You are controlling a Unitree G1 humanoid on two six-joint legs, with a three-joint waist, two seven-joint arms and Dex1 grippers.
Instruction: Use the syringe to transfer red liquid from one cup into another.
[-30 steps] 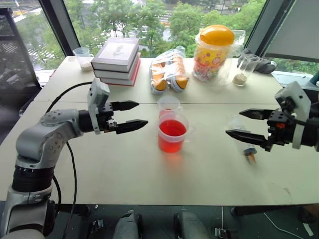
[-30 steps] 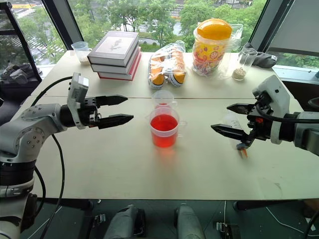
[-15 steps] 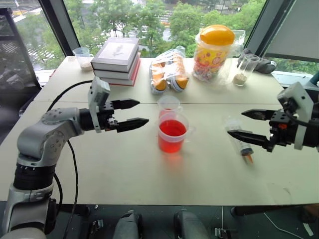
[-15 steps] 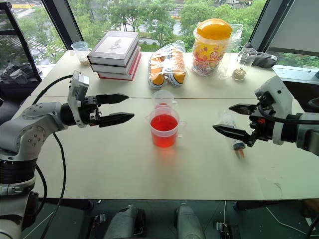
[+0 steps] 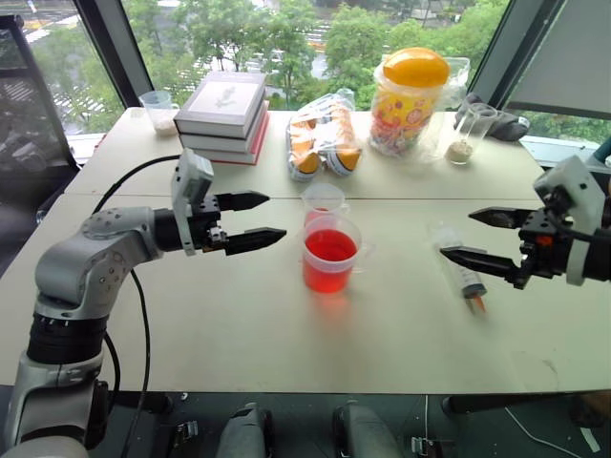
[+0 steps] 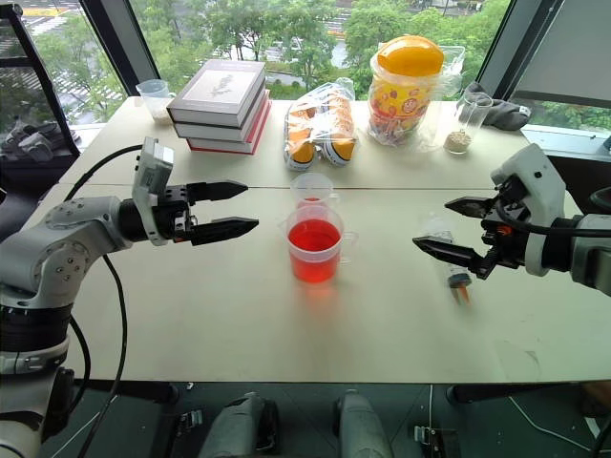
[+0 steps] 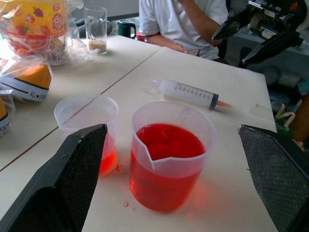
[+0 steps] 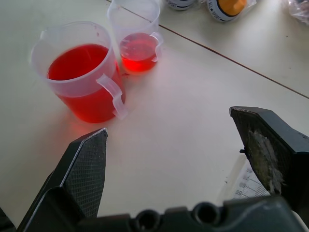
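Drawn back a little, the right hand (image 5: pixel 485 238) hovers with fingers apart high above the syringe (image 5: pixel 459 271), which lies free on the worktop (image 5: pixel 239 324). Beside the beaker (image 5: pixel 329 254), the left hand (image 5: pixel 256 217) hangs spread wide.

Syringe (image 5: pixel 461 271): clear barrel w/ printed scale, orange tip, lying flat on table, well right of the cups, tip toward the near edge. Beaker (image 5: pixel 330 254): wide, clear, side handle, upright at table centre, approx half full of red liquid (image 7: pixel 166 145). Small cup (image 5: pixel 323 202): narrower, clear, upright just behind beaker, shallow red layer at bottom.
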